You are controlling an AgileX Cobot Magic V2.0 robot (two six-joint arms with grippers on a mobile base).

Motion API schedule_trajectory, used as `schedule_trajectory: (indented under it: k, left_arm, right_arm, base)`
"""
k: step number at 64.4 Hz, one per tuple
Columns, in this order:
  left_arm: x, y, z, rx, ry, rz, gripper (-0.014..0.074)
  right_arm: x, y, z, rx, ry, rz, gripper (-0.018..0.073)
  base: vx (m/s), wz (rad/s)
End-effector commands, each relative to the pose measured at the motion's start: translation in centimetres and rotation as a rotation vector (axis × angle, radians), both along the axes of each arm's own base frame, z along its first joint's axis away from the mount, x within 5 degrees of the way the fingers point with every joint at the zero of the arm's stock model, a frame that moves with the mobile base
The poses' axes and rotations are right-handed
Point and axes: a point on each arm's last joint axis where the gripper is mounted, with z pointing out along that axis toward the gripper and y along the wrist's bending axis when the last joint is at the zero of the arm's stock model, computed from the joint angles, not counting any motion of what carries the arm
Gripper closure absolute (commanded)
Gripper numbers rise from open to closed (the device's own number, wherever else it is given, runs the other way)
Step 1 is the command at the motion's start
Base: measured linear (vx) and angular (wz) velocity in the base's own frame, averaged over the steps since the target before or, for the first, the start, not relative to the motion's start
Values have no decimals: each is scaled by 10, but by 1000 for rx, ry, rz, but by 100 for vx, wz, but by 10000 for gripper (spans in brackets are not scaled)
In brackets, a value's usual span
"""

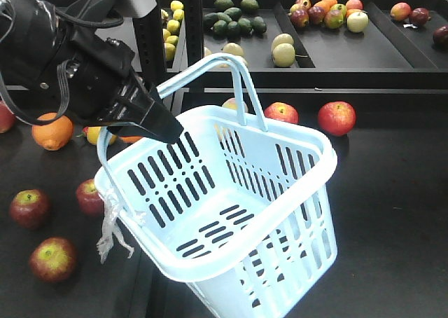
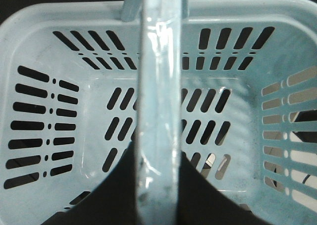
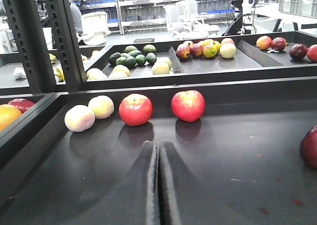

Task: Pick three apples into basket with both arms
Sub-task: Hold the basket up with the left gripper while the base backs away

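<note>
Dark tray (image 3: 237,150): red apples (image 3: 135,109), yellow apples (image 3: 79,118), orange (image 1: 52,132)

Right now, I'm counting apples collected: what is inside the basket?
Nothing visible: the basket shows a bare slotted floor. In the left wrist view its handle and the left gripper cover a middle strip.

Basket (image 1: 252,171): pale blue, empty, tilted, lifted by one handle. Three apples (image 1: 89,196) (image 1: 29,207) (image 1: 53,259): dark red, yellow-mottled, on table (image 1: 392,213) left of basket.

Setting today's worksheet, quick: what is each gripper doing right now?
Left gripper: closed on the pale blue basket handle.
Right gripper: closed, holding nothing.
</note>
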Motion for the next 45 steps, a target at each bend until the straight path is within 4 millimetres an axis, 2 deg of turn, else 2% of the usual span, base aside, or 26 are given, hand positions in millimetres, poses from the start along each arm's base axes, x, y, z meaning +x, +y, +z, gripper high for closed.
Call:
schedule_trajectory:
  k: [1, 45]
  left_arm:
    - [-13, 2, 22, -88, -47, 3, 605]
    - [-13, 2, 22, -88, -46, 3, 604]
  right_arm:
    - [0, 1, 4, -1, -73, 6, 563]
    - [0, 1, 4, -1, -73, 6, 563]
  base:
    - [0, 0]
    - [0, 0]
